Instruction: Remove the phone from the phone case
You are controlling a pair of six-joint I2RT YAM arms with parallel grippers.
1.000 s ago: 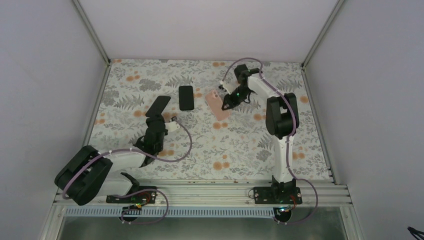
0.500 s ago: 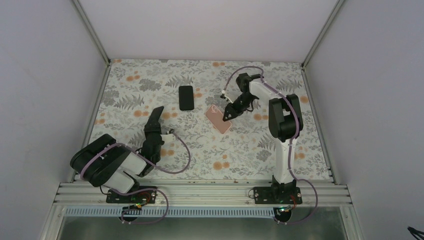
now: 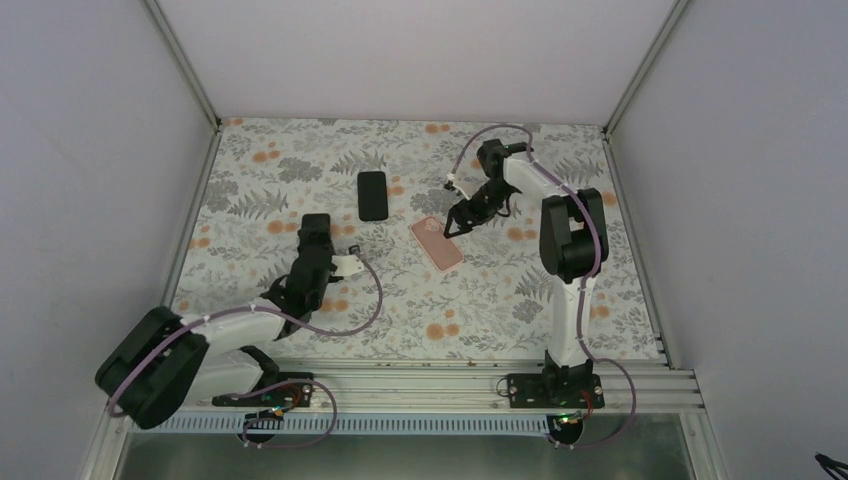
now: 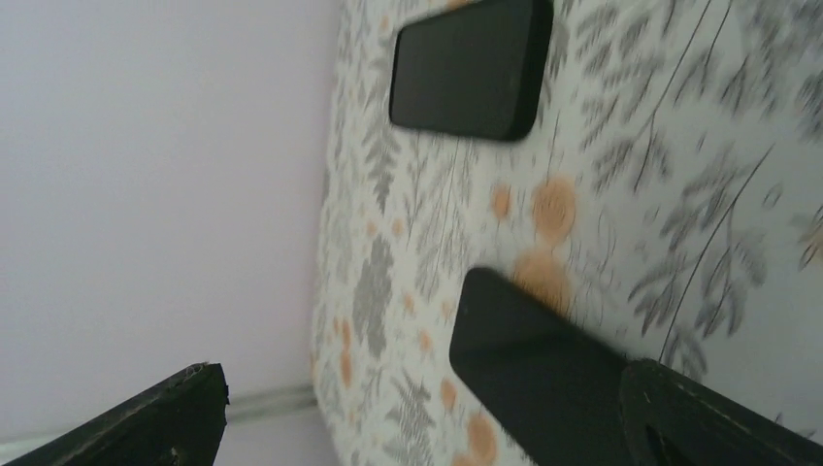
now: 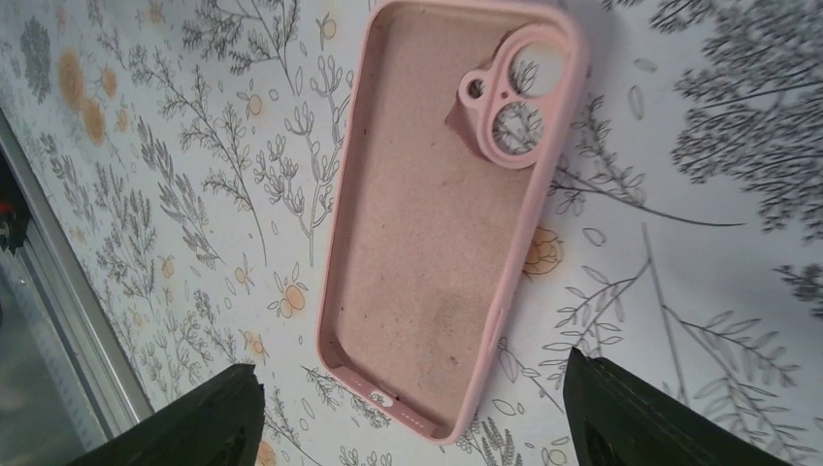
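Both grippers stood open and held nothing. The case lay on the mat with its hollow side up and empty, the floral print showing through its camera cutouts. The task's main step looked still to come.

The right gripper hovered over one short end of the case, with a finger on either side of that end and neither touching it. In the top view the case sat right of centre, its long axis running from far-left to near-right, with the right gripper at its far-right edge. The right arm was by far the nearer to it.

The left gripper had its fingers spread wide. The phone, a black slab, lay against or just beside one finger. The blur hid whether they touched and whether it lay flat. From above it sat left of centre at the gripper's tip, long axis roughly near to far, well apart from the case.

A second slab, also black, lay farther off and to the right, between the two grippers, and neither touched it. The left gripper's coming move would probably be a reach over the phone to grasp it.
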